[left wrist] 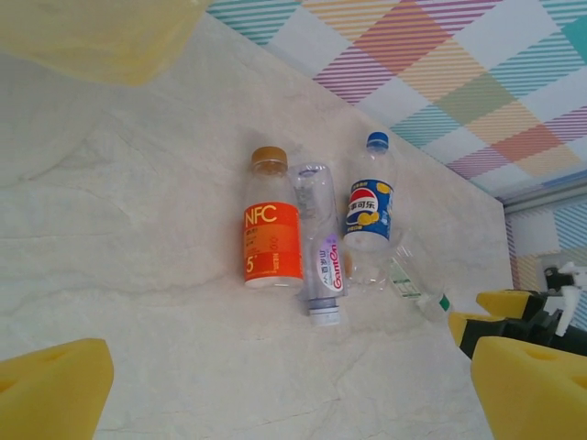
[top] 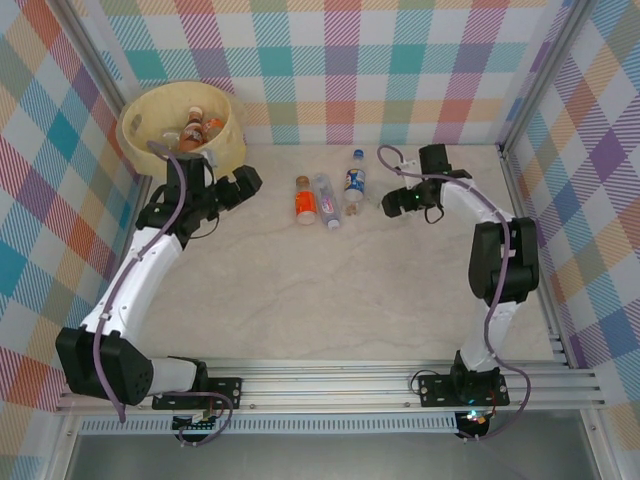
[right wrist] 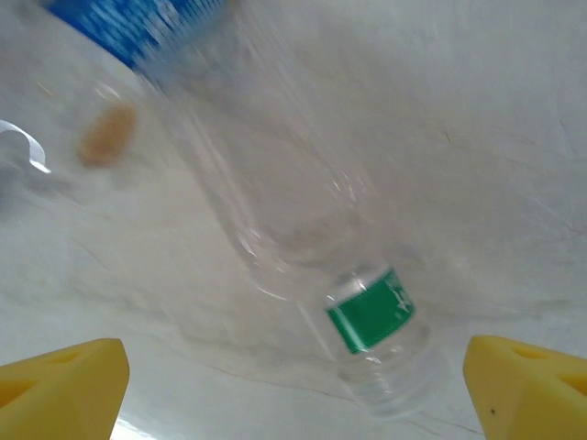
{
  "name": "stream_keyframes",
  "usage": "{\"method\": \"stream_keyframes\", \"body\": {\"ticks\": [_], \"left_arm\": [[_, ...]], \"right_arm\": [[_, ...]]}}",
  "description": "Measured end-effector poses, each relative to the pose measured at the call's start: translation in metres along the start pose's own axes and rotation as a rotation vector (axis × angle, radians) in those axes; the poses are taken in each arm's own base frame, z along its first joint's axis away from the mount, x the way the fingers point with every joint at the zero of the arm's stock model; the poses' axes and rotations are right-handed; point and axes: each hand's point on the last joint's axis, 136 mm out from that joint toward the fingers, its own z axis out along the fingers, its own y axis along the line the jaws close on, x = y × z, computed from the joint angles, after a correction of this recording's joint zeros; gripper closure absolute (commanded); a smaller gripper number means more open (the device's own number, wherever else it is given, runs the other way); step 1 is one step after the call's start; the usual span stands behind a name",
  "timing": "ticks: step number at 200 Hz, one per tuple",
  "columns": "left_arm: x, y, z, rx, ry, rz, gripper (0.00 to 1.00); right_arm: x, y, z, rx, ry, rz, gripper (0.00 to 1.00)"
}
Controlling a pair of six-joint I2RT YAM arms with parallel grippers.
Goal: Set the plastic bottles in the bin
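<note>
- The pale marbled worktop carries both arms, bolted at its near edge and reaching toward its far half.
- The right tool has its yellow pads spread wide. They stand either side of a clear bottle with a green label, which lies on its side on the worktop. Neither pad touches the bottle, and the tool has hold of nothing.
- The left tool is spread as wide as it goes, with bare worktop between its pads. From above it sits just in front of the bin and points right, toward the row of bottles.
- Between the two tools, three more bottles lie on their sides, close together.
- The orange NFC bottle is nearest the left tool, its tan cap toward the far wall.
- Against its side lies a clear bottle with a purple-and-white label, its white cap toward the near edge.
- Next to that is the blue Pepsi bottle, blue cap toward the far wall.
- The green-labelled bottle lies slantwise just beside the Pepsi bottle's base, on the side of the right tool.
- The pale yellow bin stands in the far left corner.
- Several bottles in the bin show brown and orange colours.
</note>
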Motion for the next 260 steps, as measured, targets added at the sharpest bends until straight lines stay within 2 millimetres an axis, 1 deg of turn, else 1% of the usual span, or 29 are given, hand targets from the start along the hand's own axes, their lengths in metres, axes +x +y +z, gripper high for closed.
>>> {"method": "stream_keyframes", "body": {"ticks": [11, 33, 53, 72, 87, 98, 123, 160, 197, 207, 239, 260], "left_arm": [[-0.002, 0.001, -0.004, -0.007, -0.014, 0.002, 0.00], [-0.007, 0.000, -0.011, -0.012, -0.042, 0.005, 0.00], [-0.009, 0.000, -0.016, -0.018, -0.060, 0.007, 0.00], [-0.009, 0.000, -0.017, -0.018, -0.061, 0.007, 0.00], [-0.006, 0.003, -0.015, -0.024, -0.053, 0.005, 0.00], [-0.004, 0.005, -0.014, -0.029, -0.046, 0.003, 0.00], [-0.004, 0.004, -0.014, -0.024, -0.045, -0.005, 0.00], [0.004, 0.005, -0.011, -0.010, -0.016, -0.021, 0.00], [0.015, 0.010, -0.006, -0.011, 0.016, -0.026, 0.00], [0.015, 0.009, -0.006, -0.007, 0.018, -0.025, 0.00], [0.017, 0.007, -0.005, 0.004, 0.030, -0.025, 0.00], [0.020, 0.008, -0.001, 0.006, 0.047, -0.028, 0.00]], "right_arm": [[0.009, -0.007, 0.010, -0.003, 0.046, -0.049, 0.07], [0.019, -0.014, 0.027, -0.008, 0.106, -0.132, 0.09], [0.019, -0.017, 0.038, -0.016, 0.135, -0.188, 0.10], [0.019, -0.018, 0.044, -0.024, 0.144, -0.231, 0.15], [0.020, -0.019, 0.047, -0.029, 0.152, -0.254, 0.16], [0.021, -0.019, 0.049, -0.032, 0.158, -0.266, 0.19], [0.025, -0.020, 0.052, -0.028, 0.173, -0.276, 0.22], [0.028, -0.024, 0.054, -0.004, 0.181, -0.276, 0.31], [0.042, -0.019, 0.062, -0.009, 0.205, -0.251, 0.42], [0.041, -0.017, 0.061, -0.004, 0.198, -0.247, 0.44], [0.045, -0.011, 0.059, 0.005, 0.188, -0.215, 0.50], [0.052, -0.006, 0.052, 0.021, 0.196, -0.187, 0.55]]}}
